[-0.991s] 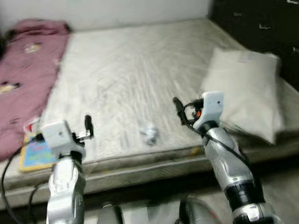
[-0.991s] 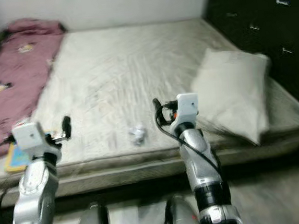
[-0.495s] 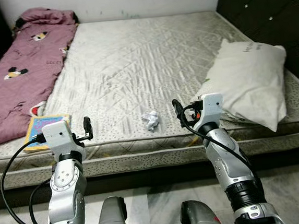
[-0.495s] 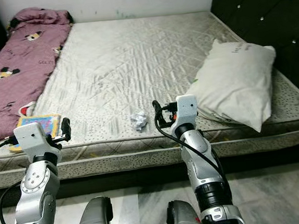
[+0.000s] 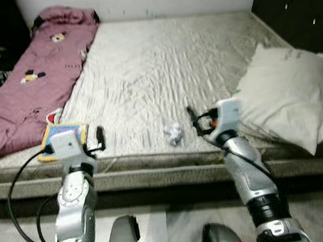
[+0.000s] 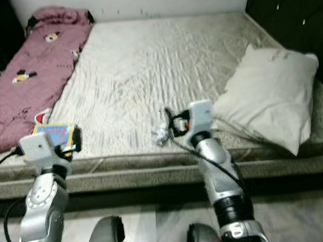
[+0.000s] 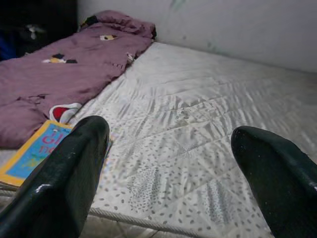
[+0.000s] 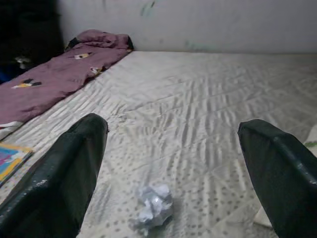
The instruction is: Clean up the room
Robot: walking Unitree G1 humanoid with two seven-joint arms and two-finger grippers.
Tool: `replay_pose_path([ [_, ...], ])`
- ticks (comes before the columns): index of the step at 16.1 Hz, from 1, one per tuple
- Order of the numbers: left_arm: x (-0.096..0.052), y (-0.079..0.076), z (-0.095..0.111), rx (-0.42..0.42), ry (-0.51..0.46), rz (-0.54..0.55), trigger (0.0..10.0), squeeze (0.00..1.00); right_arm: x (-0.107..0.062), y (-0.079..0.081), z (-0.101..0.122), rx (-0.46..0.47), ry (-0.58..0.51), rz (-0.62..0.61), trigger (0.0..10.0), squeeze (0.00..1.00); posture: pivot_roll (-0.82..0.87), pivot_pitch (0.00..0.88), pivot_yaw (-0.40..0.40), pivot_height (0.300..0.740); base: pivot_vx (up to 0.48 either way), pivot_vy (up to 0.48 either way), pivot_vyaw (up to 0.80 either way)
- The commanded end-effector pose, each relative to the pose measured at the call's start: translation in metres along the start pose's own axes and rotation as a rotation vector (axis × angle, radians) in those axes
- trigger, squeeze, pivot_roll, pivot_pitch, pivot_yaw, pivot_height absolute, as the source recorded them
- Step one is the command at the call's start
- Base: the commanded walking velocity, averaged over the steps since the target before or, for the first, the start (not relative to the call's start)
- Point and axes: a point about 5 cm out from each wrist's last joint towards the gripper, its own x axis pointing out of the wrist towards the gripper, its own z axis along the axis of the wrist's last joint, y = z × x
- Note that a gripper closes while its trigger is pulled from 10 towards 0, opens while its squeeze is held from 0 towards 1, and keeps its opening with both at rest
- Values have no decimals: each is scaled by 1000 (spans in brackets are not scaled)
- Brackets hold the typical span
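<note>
I see the crumpled paper ball (image 5: 174,134) lying on the bare mattress (image 5: 162,64) near its front edge, just ahead of my right gripper (image 8: 171,163) and a little toward its left finger. In the right wrist view the ball sits low between the two black fingers (image 8: 69,168), not touching either; those fingers stand wide apart and grasp nothing. The right gripper itself hangs over the front edge of the mattress, with the white pillow (image 5: 287,101) just off to its right, lying at the right side of the bed.

My left gripper (image 7: 173,183) is raised at the same front edge, well to the left of the ball. Its fingers (image 7: 64,178) are also spread wide and empty. Just ahead and left of it lies a colourful book (image 5: 61,138) with a yellow border, flat on the mattress corner, touching the edge of the pink-purple blanket (image 5: 39,81). That blanket runs along the left side of the bed toward the far wall (image 5: 140,1). A dark headboard (image 5: 296,7) stands beyond the pillow to the right.
</note>
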Motion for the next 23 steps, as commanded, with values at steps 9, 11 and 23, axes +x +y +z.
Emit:
replay_pose_path([
  [9, 3, 1, 5, 1, 0, -17, 10000, 0, 5, 5, 5, 8, -18, 13, 10000, 0, -65, 0, -22, 650, 307, 0, 0],
  [11, 3, 1, 4, 1, 2, -17, 10000, 0, 4, 6, 5, 7, -18, 14, 10000, 0, -65, 0, -22, 650, 298, 0, 0],
  [23, 9, 4, -5, -32, 66, 18, 10000, 0, 7, 12, -11, 72, 32, 3, 10000, 0, -40, 0, 8, 650, 83, 40, 0],
])
